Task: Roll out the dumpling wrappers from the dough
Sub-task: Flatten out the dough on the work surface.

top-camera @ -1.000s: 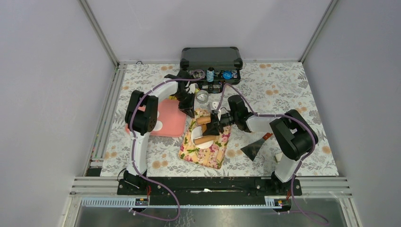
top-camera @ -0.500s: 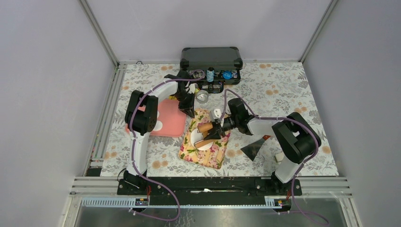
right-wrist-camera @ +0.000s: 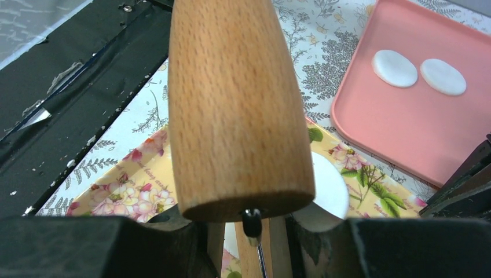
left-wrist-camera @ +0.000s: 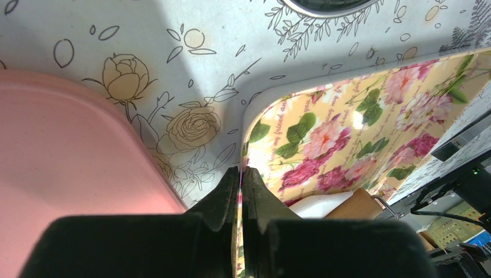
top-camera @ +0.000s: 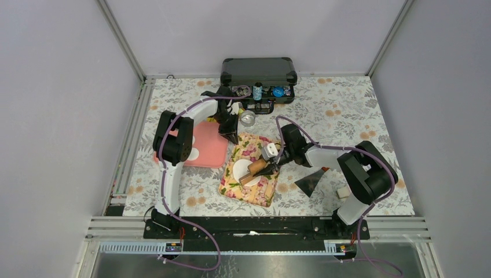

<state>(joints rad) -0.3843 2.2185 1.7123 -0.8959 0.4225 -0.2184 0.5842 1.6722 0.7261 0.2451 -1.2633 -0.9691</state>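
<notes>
Three dumpling wrappers (right-wrist-camera: 394, 68); right end effector (right-wrist-camera: 249, 226) grips one rolling pin (right-wrist-camera: 237, 104), left end effector (left-wrist-camera: 241, 174) pinches mat (left-wrist-camera: 347, 121).

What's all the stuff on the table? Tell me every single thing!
dumpling wrappers: three, white; two on the pink tray, one on the floral mat
pink tray: one, pink, left of the mat
floral mat: one, yellow with pink roses, table middle
rolling pin: one, wooden, over the mat's wrapper
silver tin: one, silver, beyond the mat
case: one, black, far edge, small items inside
scraper: one, black with red handle, right of the mat
small block: one, white, by the right arm
left gripper: black, shut on the mat's edge
right gripper: black, shut on the rolling pin
</notes>
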